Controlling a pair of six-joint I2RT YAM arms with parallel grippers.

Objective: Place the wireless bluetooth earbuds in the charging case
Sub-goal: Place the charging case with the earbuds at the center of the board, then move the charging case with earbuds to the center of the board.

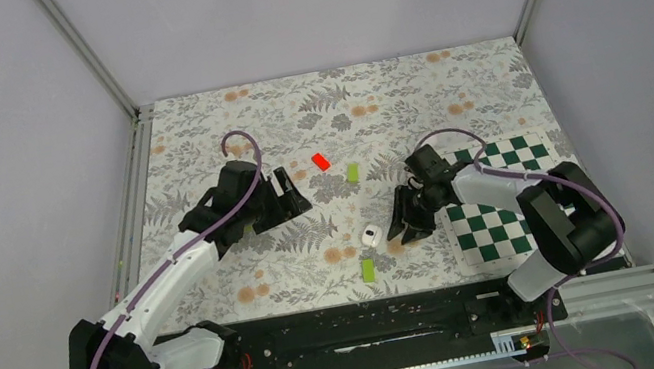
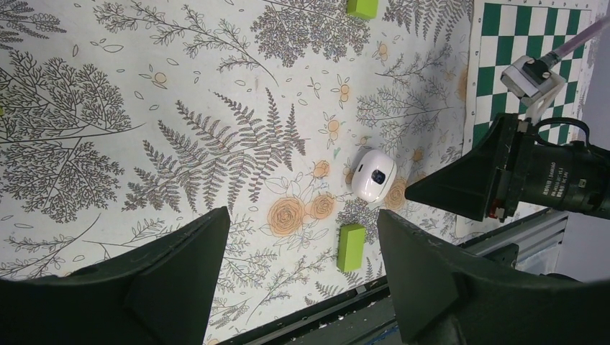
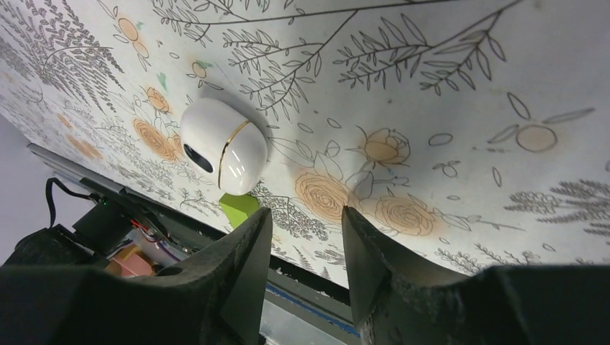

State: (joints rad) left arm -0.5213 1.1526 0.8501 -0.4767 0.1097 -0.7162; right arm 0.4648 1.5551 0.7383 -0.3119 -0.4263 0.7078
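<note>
The charging case lies on the floral mat near the front edge, a white glossy pebble with a dark spot. In the right wrist view the charging case looks closed along a thin gold seam. No wireless bluetooth earbuds are in view. My right gripper sits just right of the case, low over the mat; its jaws stand apart with nothing between them. My left gripper hangs further back and left, open and empty, looking down at the case.
A lime-green block lies just in front of the case, another behind it, and a red block further back. A green-and-white checkered mat covers the right side. The table's black front rail runs close by.
</note>
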